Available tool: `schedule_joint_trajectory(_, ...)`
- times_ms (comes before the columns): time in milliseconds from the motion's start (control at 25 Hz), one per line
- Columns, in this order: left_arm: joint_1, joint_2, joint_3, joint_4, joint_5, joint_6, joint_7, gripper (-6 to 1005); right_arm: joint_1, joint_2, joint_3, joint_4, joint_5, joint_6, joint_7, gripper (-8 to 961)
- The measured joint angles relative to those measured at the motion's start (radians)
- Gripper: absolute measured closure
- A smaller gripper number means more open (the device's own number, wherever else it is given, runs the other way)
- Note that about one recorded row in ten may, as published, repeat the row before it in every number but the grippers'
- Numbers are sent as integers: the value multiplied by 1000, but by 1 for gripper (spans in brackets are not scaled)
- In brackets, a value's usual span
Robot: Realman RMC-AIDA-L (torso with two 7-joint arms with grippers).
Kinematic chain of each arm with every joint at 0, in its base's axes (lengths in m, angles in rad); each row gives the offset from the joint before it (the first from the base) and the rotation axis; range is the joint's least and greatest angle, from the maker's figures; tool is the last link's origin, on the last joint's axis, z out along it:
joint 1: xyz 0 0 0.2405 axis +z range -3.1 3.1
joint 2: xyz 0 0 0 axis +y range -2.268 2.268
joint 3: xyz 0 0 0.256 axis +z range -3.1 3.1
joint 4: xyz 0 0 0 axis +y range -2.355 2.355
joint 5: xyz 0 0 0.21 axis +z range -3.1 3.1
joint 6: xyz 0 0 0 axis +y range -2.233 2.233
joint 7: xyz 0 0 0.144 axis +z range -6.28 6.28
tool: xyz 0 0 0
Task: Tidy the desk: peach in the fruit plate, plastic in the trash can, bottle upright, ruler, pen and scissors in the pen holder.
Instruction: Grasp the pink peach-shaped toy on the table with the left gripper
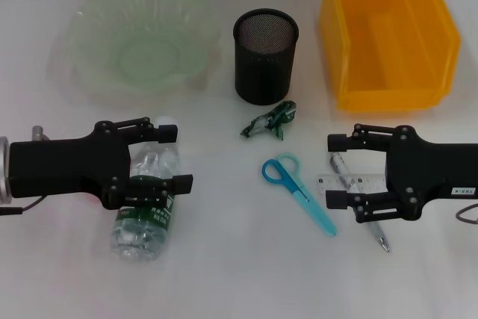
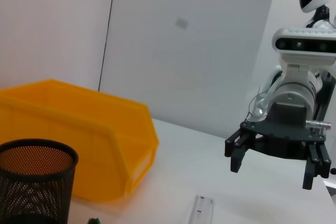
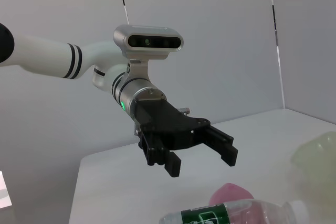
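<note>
Left gripper (image 1: 173, 158), jaws spread, hovers above the toppled water bottle (image 1: 146, 211) at the desk's near left — light, slick, crushable plastic, best gripped mid-body at the label. Right gripper (image 1: 336, 171), also open, hangs over ruler (image 1: 351, 184) and pen (image 1: 360, 201).

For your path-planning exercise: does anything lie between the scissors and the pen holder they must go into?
The scissors lie on the table in front of the pen holder. The crumpled green plastic sits on the table between them. A lifted carry should pass over it.
</note>
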Motion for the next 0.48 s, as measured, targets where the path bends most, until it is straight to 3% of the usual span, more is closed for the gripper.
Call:
schedule_joint_trajectory(400, 0, 0, -3, 1, -1, 5, 0, 136, -3, 0, 3, 0, 0, 0, -1, 119)
schedule_joint_trajectory(480, 21, 5, -39, 21, 0, -15, 4, 136, -3, 0, 7, 0, 0, 0, -1, 119)
